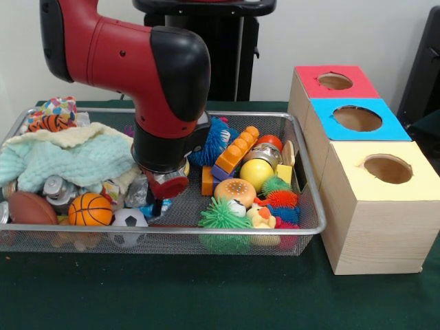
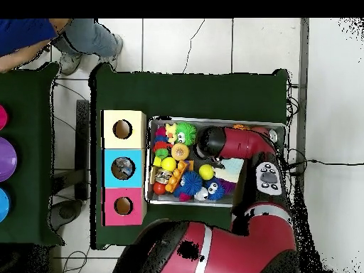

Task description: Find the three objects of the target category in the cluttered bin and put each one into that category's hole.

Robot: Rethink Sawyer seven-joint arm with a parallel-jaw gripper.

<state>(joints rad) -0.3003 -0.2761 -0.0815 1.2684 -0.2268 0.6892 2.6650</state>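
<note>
End effector (image 1: pixel 159 206) low in bin (image 1: pixel 206 237)

One mesh bin (image 1: pixel 311 206), three boxes (image 1: pixel 375 213), one arm (image 1: pixel 148 62).

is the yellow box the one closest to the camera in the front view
Yes, the yellow box stands nearest, with the blue box behind it and the red box farthest.

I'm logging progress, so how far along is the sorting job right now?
Done, perhaps: something grey shows inside the blue box hole from overhead. In hand: the gripper is down in the bin by the soccer ball; grasp unclear. Left: red box and yellow box look empty.
</note>
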